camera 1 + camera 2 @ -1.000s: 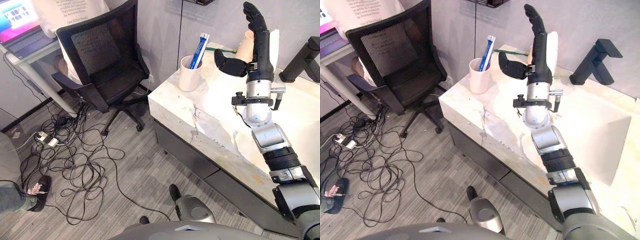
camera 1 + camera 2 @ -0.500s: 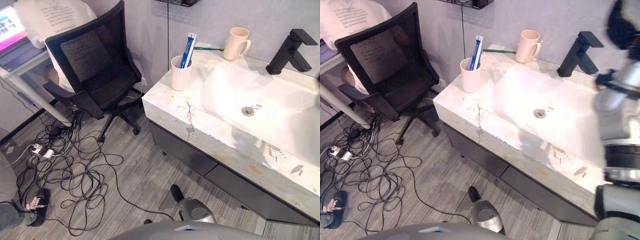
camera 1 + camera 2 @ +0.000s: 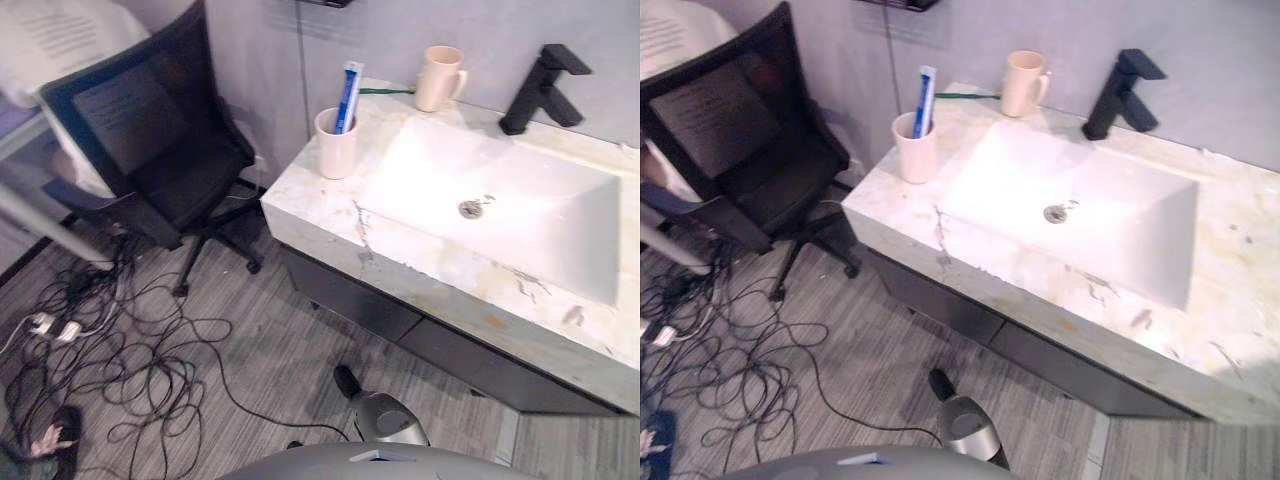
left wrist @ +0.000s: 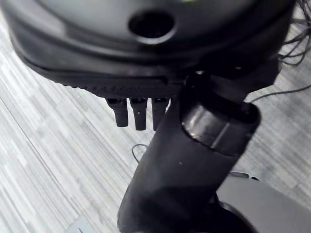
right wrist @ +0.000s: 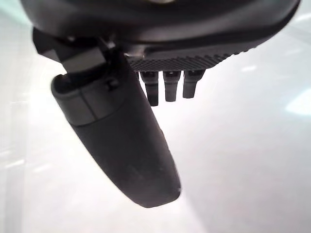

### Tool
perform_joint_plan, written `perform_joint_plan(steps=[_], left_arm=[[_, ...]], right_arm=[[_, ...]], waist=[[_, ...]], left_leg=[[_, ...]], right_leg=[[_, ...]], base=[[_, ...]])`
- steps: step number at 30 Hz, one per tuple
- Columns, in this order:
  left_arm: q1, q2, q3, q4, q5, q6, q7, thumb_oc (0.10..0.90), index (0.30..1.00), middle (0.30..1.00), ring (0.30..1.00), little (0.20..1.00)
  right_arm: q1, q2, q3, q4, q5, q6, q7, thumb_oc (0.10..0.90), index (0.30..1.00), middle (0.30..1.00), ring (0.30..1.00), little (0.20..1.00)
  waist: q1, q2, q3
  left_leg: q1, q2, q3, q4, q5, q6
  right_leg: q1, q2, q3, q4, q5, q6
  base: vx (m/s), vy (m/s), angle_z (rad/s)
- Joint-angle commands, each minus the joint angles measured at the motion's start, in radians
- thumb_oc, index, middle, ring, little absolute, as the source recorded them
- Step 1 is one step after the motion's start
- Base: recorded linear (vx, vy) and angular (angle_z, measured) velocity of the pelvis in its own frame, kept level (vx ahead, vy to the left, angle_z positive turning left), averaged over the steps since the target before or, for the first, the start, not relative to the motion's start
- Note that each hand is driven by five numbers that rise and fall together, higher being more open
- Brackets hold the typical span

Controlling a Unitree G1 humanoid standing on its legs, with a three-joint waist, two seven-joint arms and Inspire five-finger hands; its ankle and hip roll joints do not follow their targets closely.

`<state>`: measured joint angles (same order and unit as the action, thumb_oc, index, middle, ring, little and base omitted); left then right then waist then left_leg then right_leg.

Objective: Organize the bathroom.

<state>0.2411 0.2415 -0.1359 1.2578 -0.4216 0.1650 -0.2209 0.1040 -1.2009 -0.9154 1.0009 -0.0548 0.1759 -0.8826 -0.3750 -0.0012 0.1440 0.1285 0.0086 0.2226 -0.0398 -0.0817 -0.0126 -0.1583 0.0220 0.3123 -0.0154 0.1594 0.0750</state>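
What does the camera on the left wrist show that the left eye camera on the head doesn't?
The left wrist view shows the left hand up close, its fingers hanging relaxed, holding nothing. The left eye view shows the sink counter: a cup holding a toothpaste tube, a mug, a black tap, and an office chair. Both share the grey striped floor.

Glossy veined marble counter, smooth white basin, matt black faucet, mesh-backed office chair.
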Motion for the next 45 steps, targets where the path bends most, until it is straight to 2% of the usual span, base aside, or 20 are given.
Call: perform_joint_plan(steps=[1, 7, 12, 16, 19, 22, 25, 26, 27, 28, 29, 31, 32, 33, 36, 38, 40, 42, 43, 45], left_arm=[[-0.156, 0.044, 0.088, -0.047, -0.095, -0.12, -0.029, 0.8, 0.9, 0.9, 0.9, 0.9], [-0.193, 0.039, 0.087, -0.029, -0.131, -0.116, -0.001, 0.8, 0.9, 0.9, 0.9, 0.9], [-0.22, 0.037, 0.088, -0.022, -0.13, -0.107, 0.011, 0.8, 0.9, 0.9, 0.9, 0.9], [-0.239, 0.029, 0.089, -0.027, -0.117, -0.1, 0.015, 0.8, 0.9, 0.9, 0.9, 0.9], [-0.257, 0.017, 0.089, -0.028, -0.082, -0.095, 0.017, 0.8, 0.9, 0.9, 0.9, 0.9], [-0.276, 0.007, 0.081, -0.032, -0.044, -0.093, 0.01, 0.8, 0.9, 0.9, 0.9, 0.9], [-0.293, -0.003, 0.067, -0.04, -0.023, -0.092, 0.008, 0.8, 0.9, 0.9, 0.9, 0.9], [-0.302, -0.009, 0.056, -0.047, -0.024, -0.091, 0.011, 0.8, 0.9, 0.9, 0.9, 0.9], [-0.311, -0.014, 0.049, -0.055, -0.02, -0.092, 0.016, 0.8, 0.9, 0.9, 0.9, 0.9], [-0.315, -0.016, 0.044, -0.057, -0.023, -0.095, 0.016, 0.8, 0.9, 0.9, 0.9, 0.9], [-0.341, -0.028, 0.007, -0.062, -0.064, -0.116, 0.031, 0.8, 0.9, 0.9, 0.9, 0.9], [-0.36, -0.046, -0.029, -0.087, -0.135, -0.128, 0.074, 0.8, 0.9, 0.9, 0.9, 0.9], [-0.363, -0.051, -0.036, -0.114, -0.171, -0.117, 0.109, 0.8, 0.9, 0.9, 0.9, 0.9], [-0.37, -0.045, -0.05, -0.122, -0.188, -0.102, 0.123, 0.8, 0.9, 0.9, 0.9, 0.9], [-0.37, -0.047, -0.056, -0.136, -0.163, -0.075, 0.14, 0.8, 0.9, 0.9, 0.9, 0.9], [-0.372, -0.03, -0.078, -0.117, -0.186, -0.062, 0.168, 0.8, 0.9, 0.9, 0.9, 0.9], [-0.369, -0.025, -0.078, -0.112, -0.191, -0.058, 0.18, 0.8, 0.9, 0.9, 0.9, 0.9], [-0.346, 0.01, -0.07, -0.104, -0.267, -0.075, 0.204, 0.8, 0.9, 0.9, 0.9, 0.9], [-0.327, 0.022, -0.045, -0.103, -0.279, -0.086, 0.21, 0.8, 0.9, 0.9, 0.9, 0.9], [-0.306, 0.031, -0.022, -0.101, -0.287, -0.107, 0.204, 0.8, 0.9, 0.9, 0.9, 0.9]], right_arm=[[-0.021, -0.024, 0.044, 0.001, 0.129, -0.022, -0.003, 0.8, 0.9, 0.9, 0.9, 0.9], [0.013, 0.064, 0.075, 0.125, 0.261, 0.019, 0.062, 0.8, 0.9, 0.9, 0.9, 0.9], [0.02, 0.195, 0.145, 0.18, 0.391, 0.062, 0.131, 0.8, 0.9, 0.9, 0.9, 0.9], [0.019, 0.351, 0.218, 0.223, 0.573, 0.095, 0.246, 0.8, 0.9, 0.9, 0.9, 0.9], [0.008, 0.477, 0.314, 0.283, 0.679, 0.151, 0.394, 0.8, 0.9, 0.9, 0.9, 0.9], [0.004, 0.603, 0.422, 0.331, 0.707, 0.126, 0.478, 0.8, 0.9, 0.9, 0.9, 0.9], [-0.009, 0.669, 0.5, 0.362, 0.698, 0.102, 0.53, 0.8, 0.9, 0.9, 0.9, 0.9], [-0.011, 0.688, 0.532, 0.37, 0.703, 0.082, 0.556, 0.8, 0.9, 0.9, 0.9, 0.9], [-0.018, 0.704, 0.557, 0.363, 0.686, 0.085, 0.568, 0.8, 0.9, 0.9, 0.9, 0.9], [-0.021, 0.709, 0.567, 0.359, 0.682, 0.089, 0.566, 0.8, 0.9, 0.9, 0.9, 0.9], [-0.025, 0.728, 0.607, 0.355, 0.691, 0.091, 0.581, 0.8, 0.9, 0.9, 0.9, 0.9], [-0.043, 0.73, 0.631, 0.348, 0.647, 0.103, 0.607, 0.8, 0.9, 0.9, 0.9, 0.9], [-0.059, 0.736, 0.651, 0.342, 0.604, 0.107, 0.619, 0.8, 0.9, 0.9, 0.9, 0.9], [-0.061, 0.744, 0.666, 0.342, 0.577, 0.098, 0.625, 0.8, 0.9, 0.9, 0.9, 0.9], [-0.065, 0.76, 0.716, 0.292, 0.582, 0.123, 0.579, 0.8, 0.9, 0.9, 0.9, 0.9], [-0.079, 0.763, 0.725, 0.285, 0.544, 0.122, 0.569, 0.8, 0.9, 0.9, 0.9, 0.9], [-0.081, 0.765, 0.73, 0.287, 0.518, 0.112, 0.578, 0.8, 0.9, 0.9, 0.9, 0.9], [-0.089, 0.773, 0.745, 0.282, 0.461, 0.075, 0.597, 0.8, 0.9, 0.9, 0.9, 0.9], [-0.098, 0.773, 0.753, 0.291, 0.414, 0.045, 0.616, 0.8, 0.9, 0.9, 0.9, 0.9], [-0.117, 0.774, 0.766, 0.291, 0.386, 0.034, 0.619, 0.8, 0.9, 0.9, 0.9, 0.9]], waist=[[0.0, -0.069, -0.045], [-0.021, -0.066, -0.038], [-0.035, -0.059, -0.031], [-0.041, -0.051, -0.027], [-0.039, -0.045, -0.027], [-0.034, -0.037, -0.028], [-0.03, -0.025, -0.03], [-0.028, -0.018, -0.032], [-0.023, -0.013, -0.027], [-0.023, -0.012, -0.026], [-0.013, -0.019, -0.014], [0.013, -0.027, 0.019], [0.028, -0.036, 0.025], [0.027, -0.042, 0.027], [0.026, -0.028, 0.038], [0.025, -0.024, 0.047], [0.027, -0.023, 0.054], [0.058, -0.015, 0.07], [0.093, 0.003, 0.078], [0.131, 0.012, 0.082]], left_leg=[[-0.023, 0.046, -0.093, 0.154, -0.125, 0.004], [-0.024, 0.04, -0.083, 0.133, -0.121, 0.008], [-0.028, 0.032, -0.078, 0.134, -0.122, 0.014], [-0.028, 0.033, -0.074, 0.14, -0.121, 0.014], [-0.029, 0.035, -0.073, 0.149, -0.119, 0.011], [-0.025, 0.041, -0.072, 0.163, -0.119, 0.005], [-0.01, 0.055, -0.066, 0.18, -0.116, -0.009], [-0.014, 0.065, -0.071, 0.202, -0.092, -0.025], [-0.038, 0.084, -0.09, 0.278, -0.013, -0.055], [-0.051, 0.087, -0.098, 0.31, 0.007, -0.064], [-0.134, 0.067, -0.113, 0.442, 0.048, -0.07], [-0.23, 0.004, -0.116, 0.462, -0.014, -0.03], [-0.217, -0.015, -0.098, 0.397, -0.079, 0.004], [-0.209, -0.022, -0.09, 0.394, -0.129, 0.024], [-0.157, -0.028, -0.08, 0.28, -0.117, 0.053], [-0.143, -0.038, -0.064, 0.242, -0.125, 0.071], [-0.135, -0.036, -0.062, 0.229, -0.126, 0.075], [-0.156, -0.015, -0.036, 0.218, -0.11, 0.089], [-0.188, 0.006, -0.02, 0.22, -0.091, 0.098], [-0.218, 0.011, -0.027, 0.24, -0.08, 0.101]], right_leg=[[0.045, 0.012, 0.065, 0.118, -0.138, 0.069], [0.028, 0.018, 0.079, 0.11, -0.125, 0.068], [0.015, 0.017, 0.079, 0.108, -0.117, 0.066], [0.015, 0.01, 0.07, 0.109, -0.117, 0.062], [0.019, 0.004, 0.057, 0.106, -0.117, 0.057], [0.026, 0.0, 0.041, 0.105, -0.116, 0.052], [0.028, -0.002, 0.014, 0.116, -0.117, 0.042], [0.029, 0.004, 0.005, 0.124, -0.117, 0.033], [0.028, 0.014, -0.005, 0.13, -0.11, 0.021], [0.026, 0.014, -0.012, 0.132, -0.106, 0.016], [0.021, 0.001, -0.038, 0.137, -0.088, 0.002], [0.032, -0.009, -0.05, 0.143, -0.096, 0.015], [0.024, -0.022, -0.066, 0.147, -0.103, 0.033], [0.001, -0.029, -0.07, 0.164, -0.108, 0.041], [-0.045, -0.038, -0.092, 0.192, -0.105, 0.052], [-0.108, -0.052, -0.095, 0.194, -0.067, 0.082], [-0.117, -0.052, -0.108, 0.202, -0.067, 0.087], [-0.139, -0.038, -0.179, 0.307, -0.143, 0.08], [-0.141, -0.035, -0.224, 0.441, -0.21, 0.068], [-0.119, -0.051, -0.246, 0.464, -0.262, 0.052]], base=[[-0.05, 0.022, -0.23], [-0.04, 0.019, -0.22], [-0.02, 0.0, -0.07], [-0.01, -0.019, 0.09], [0.02, -0.064, 0.01], [0.03, -0.077, 0.04], [0.03, -0.057, 0.09], [0.0, -0.032, 0.11], [-0.01, -0.031, 0.13], [-0.08, -0.035, 0.15], [-0.11, 0.008, 0.14], [-0.11, 0.061, 0.21], [-0.03, 0.088, -0.02], [0.01, 0.098, -0.53], [0.0, 0.063, -0.83], [-0.02, 0.01, -0.41], [-0.02, -0.019, -0.01], [-0.14, -0.058, -0.27], [-0.16, -0.07, -1.63], [-0.07, -0.083, -1.85]])
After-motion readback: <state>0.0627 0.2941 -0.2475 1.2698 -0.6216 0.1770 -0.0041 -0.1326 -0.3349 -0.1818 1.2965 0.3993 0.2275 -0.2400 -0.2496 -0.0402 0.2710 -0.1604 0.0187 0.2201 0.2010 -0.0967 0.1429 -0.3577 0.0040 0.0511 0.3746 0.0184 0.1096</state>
